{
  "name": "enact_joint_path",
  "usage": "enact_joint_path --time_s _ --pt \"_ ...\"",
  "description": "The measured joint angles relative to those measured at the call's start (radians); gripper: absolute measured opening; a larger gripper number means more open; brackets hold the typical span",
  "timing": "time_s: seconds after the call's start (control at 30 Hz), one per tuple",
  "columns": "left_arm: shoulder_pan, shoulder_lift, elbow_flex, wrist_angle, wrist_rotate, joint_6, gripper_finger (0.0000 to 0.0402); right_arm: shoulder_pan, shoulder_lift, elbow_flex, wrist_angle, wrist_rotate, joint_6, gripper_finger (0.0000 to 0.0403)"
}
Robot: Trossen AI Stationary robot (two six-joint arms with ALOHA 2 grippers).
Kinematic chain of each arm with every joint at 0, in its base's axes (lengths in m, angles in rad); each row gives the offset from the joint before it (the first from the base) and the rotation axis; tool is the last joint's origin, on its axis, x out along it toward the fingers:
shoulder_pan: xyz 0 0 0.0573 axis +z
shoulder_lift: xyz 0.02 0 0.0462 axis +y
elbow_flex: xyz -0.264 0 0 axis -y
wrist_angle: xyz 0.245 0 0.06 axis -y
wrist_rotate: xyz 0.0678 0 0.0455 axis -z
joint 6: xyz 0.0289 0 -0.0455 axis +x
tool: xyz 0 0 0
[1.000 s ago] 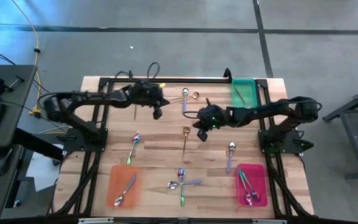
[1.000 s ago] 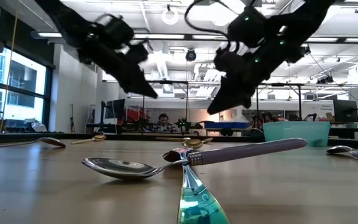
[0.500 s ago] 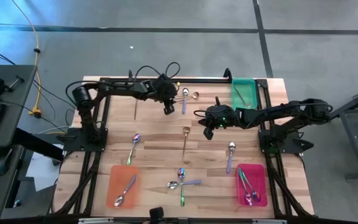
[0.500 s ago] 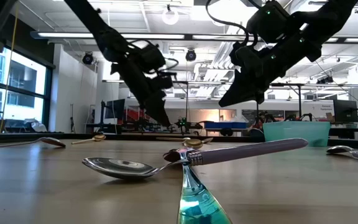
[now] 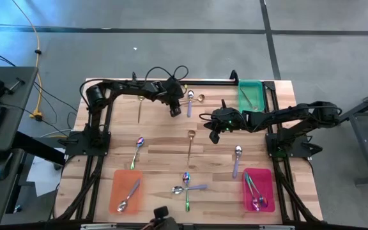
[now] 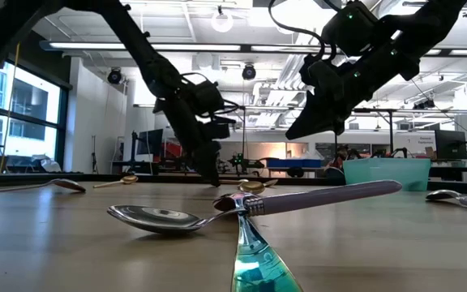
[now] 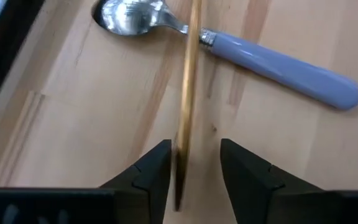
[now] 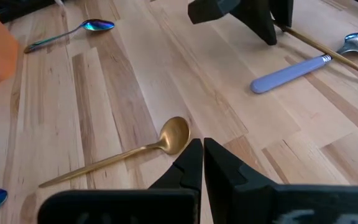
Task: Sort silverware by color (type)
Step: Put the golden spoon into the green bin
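My left gripper [image 7: 191,149] hangs open low over the table's far middle [image 5: 175,112]. Its fingers stand on either side of the free end of a gold spoon's thin handle [image 7: 186,93]; I cannot see them touch it. That handle crosses a silver spoon with a lilac handle [image 7: 272,62]. My right gripper [image 5: 212,135] is shut and holds nothing, above and just right of another gold spoon [image 8: 129,152] lying at the table's middle. More silverware lies loose: a rainbow spoon [image 5: 137,152], a lilac-handled spoon [image 5: 237,160], and a crossed cluster [image 5: 187,188] near the front.
An orange tray [image 5: 117,182] at the front left holds a silver spoon. A pink tray [image 5: 268,179] at the front right holds rainbow spoons. A green tray [image 5: 257,89] at the far right holds a gold one. A thin gold spoon [image 5: 139,110] lies at the far left.
My left gripper has gone toward the table's right and far edge and come down to the gold spoon and the lilac-handled spoon at the far middle. My right gripper has drawn back a little toward the right edge and risen, staying shut.
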Motion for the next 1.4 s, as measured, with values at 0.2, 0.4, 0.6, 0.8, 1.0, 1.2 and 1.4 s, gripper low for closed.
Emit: enact_joint_path --time_s 0.2,0.4,0.6,0.8,1.0,1.2,1.4 --pt "0.009 0.000 0.000 -0.007 0.003 0.041 0.0081 0.000 0.000 0.000 0.000 0.000 0.003 0.0000" --pt "0.009 0.000 0.000 -0.017 0.001 0.120 0.0010 0.000 0.000 0.000 0.000 0.000 0.011 0.0000" --pt "0.012 -0.009 0.000 -0.017 -0.012 0.122 0.0006 0.001 0.000 0.000 0.000 0.001 0.049 0.0000" --pt "0.029 -0.068 -0.003 -0.014 0.029 0.061 0.0004 0.008 0.001 0.000 -0.010 0.070 0.127 0.0000" --pt "0.062 -0.161 -0.095 0.100 0.287 -0.058 0.0004 0.041 0.003 0.000 0.059 0.182 0.133 0.0000" --pt "0.035 -0.231 -0.297 0.528 0.513 -0.289 0.0004 0.041 0.039 0.000 0.296 0.211 0.160 0.0010" --pt "-0.028 -0.237 -0.455 1.031 0.579 -0.543 0.0004 0.023 0.075 0.000 0.467 0.298 0.174 0.0085"
